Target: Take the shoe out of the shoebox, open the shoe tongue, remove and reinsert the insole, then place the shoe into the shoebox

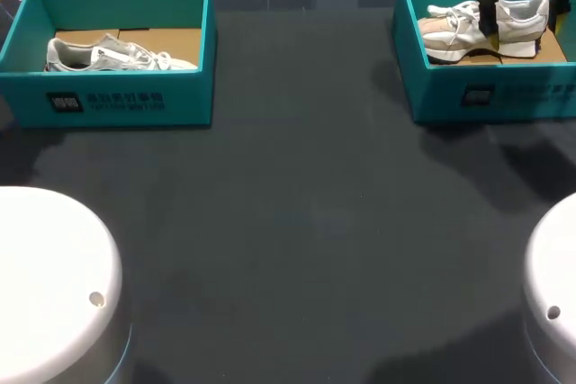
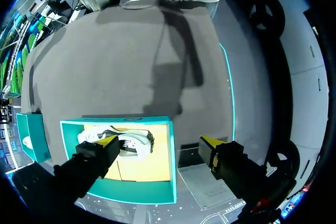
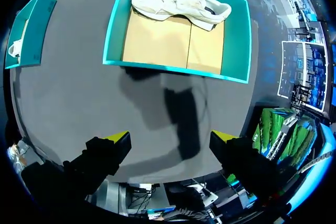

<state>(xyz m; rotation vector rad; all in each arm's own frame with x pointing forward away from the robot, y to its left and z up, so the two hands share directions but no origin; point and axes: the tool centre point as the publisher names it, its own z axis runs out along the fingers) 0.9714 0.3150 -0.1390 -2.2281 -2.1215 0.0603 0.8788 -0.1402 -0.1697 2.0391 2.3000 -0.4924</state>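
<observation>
Teal shoebox (image 2: 147, 191), white shoe (image 2: 137, 142) inside, left gripper (image 2: 158, 140) spread above, right gripper (image 3: 169, 136) spread

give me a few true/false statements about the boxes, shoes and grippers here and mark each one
1. The left box and the right box each hold a shoe. True.
2. One shoe lies outside its box. False: the right shoe is in the right box and the left shoe is in the left box.
3. The right gripper is shut on a shoe. False: it is open, with nothing between its fingers.
4. The left gripper is open. True.
5. The left box has a lid on. False: it is open at the top.
</observation>
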